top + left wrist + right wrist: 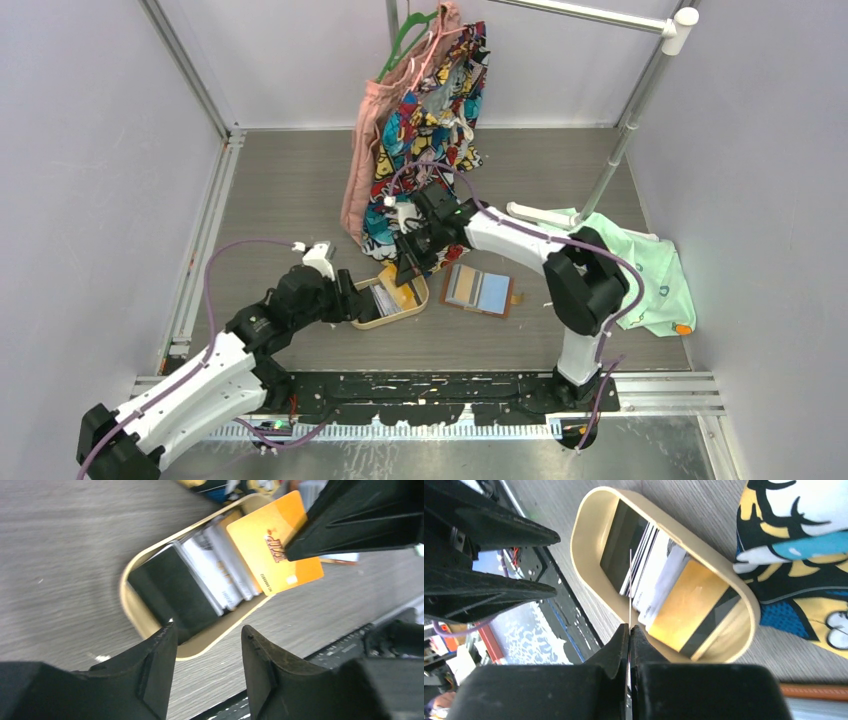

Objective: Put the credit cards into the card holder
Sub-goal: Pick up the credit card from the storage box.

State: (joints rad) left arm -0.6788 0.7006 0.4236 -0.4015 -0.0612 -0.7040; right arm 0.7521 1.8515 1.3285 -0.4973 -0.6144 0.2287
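Observation:
The oval light-wood tray point(372, 318) lies in front of the arms and holds several credit cards: a black one point(175, 587), white striped ones point(215, 572) and a gold one with a dark stripe point(689, 605). My right gripper point(630, 627) is shut on a yellow credit card point(265, 545), held upright just over the tray and seen edge-on in the right wrist view. My left gripper point(207, 640) stands open at the tray's near end, nothing between its fingers. The tan card holder point(482, 290) lies open and flat just right of the tray.
Patterned and pink clothes point(420, 130) hang from a rack right behind the tray. A mint-green garment point(640, 270) lies at the right by the rack's pole point(630, 130). The right arm point(530, 245) reaches over the tray.

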